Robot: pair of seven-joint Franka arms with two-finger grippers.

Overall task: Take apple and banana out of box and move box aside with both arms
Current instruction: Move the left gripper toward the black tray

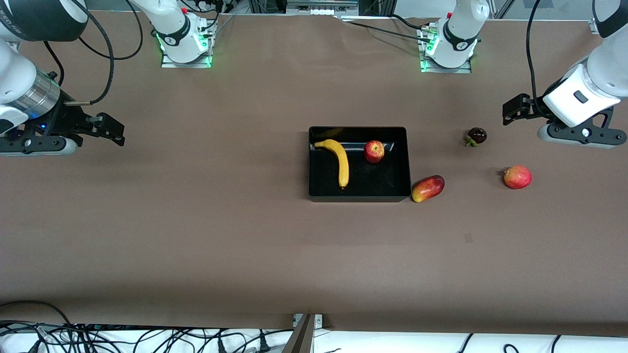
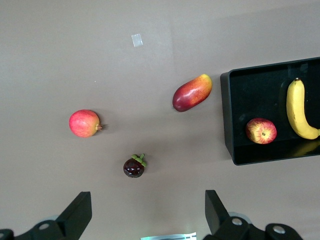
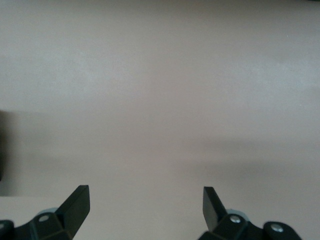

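The black box (image 1: 358, 198) sits mid-table. Inside it lie the yellow banana (image 1: 339, 162) and, beside it toward the left arm's end, the red apple (image 1: 374, 151). My left gripper (image 1: 512, 112) hovers open over the left arm's end of the table, well away from the box. In the left wrist view the left gripper (image 2: 146, 200) holds nothing, and the box (image 2: 227, 120), apple (image 2: 260, 131) and banana (image 2: 298, 107) show at the edge. My right gripper (image 1: 115, 131) hangs open over the right arm's end; the right wrist view shows the right gripper (image 3: 146, 192) over bare table.
A red-yellow mango (image 1: 428, 188) lies against the box's near corner toward the left arm's end. A dark mangosteen (image 1: 476, 136) and a round red fruit (image 1: 517, 177) lie on the table near the left gripper. A small tape patch (image 1: 468, 238) lies nearer the camera.
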